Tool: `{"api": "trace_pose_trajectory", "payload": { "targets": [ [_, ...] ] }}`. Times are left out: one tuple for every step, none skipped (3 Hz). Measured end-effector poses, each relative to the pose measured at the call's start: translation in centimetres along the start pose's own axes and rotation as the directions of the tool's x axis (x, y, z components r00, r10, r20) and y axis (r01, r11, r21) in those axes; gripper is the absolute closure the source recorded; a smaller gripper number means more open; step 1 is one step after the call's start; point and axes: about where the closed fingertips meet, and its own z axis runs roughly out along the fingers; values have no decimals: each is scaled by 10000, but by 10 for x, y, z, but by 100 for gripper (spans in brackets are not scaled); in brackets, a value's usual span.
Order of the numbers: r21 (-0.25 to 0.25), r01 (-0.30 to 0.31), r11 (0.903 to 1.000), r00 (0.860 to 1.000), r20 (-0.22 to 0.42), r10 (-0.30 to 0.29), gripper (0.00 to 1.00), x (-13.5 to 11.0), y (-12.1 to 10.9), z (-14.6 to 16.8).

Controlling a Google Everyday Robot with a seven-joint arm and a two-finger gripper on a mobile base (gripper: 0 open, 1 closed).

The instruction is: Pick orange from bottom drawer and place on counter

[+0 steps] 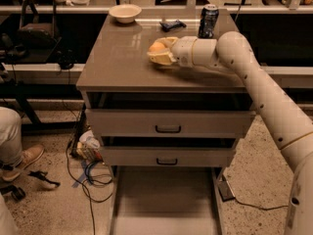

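While the white, thick-tubed robot arm (264, 97) reaches in from the right edge and lies across the right half of the cabinet, the wide flat glossy grey-brown counter (117, 62) carries everything else of note. The long shallow grey bottom drawer (164, 199) is pulled fully out toward the camera, floor bare, no fruit in it. Above it are two closed grey drawer fronts with black handles, upper (168, 124) and lower (167, 156). Speckled floor on the left has a tangle of cables (88, 177), plus a person's beige trouser leg and brown shoe (27, 156) at the frame edge.

The cream two-finger gripper (157, 53) sits low over the middle of the counter, pointing left, its fingers opening round the small round orange (156, 47), one finger under and in front, one behind. The orange is over the counter's centre, well away from the drawer; cannot tell if it touches the surface.

The dark soda can (208, 21) stands upright at the back right of the counter, just behind the wrist. The pale shallow bowl (125, 12) is at the back left. A small dark flat object (172, 25) lies between bowl and can, near the back edge; too blurred to name.
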Motion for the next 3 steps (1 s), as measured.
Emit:
{"api": "trace_pose_trajectory", "payload": {
  "targets": [
    [260,-87,9996,9999,53,86,0,2,-7,-7],
    [497,-132,9987,9999,115,127,0,5,-14,-12],
    [1224,-83,9924,9999,96,72,0,7,-28,-36]
  ]
}}
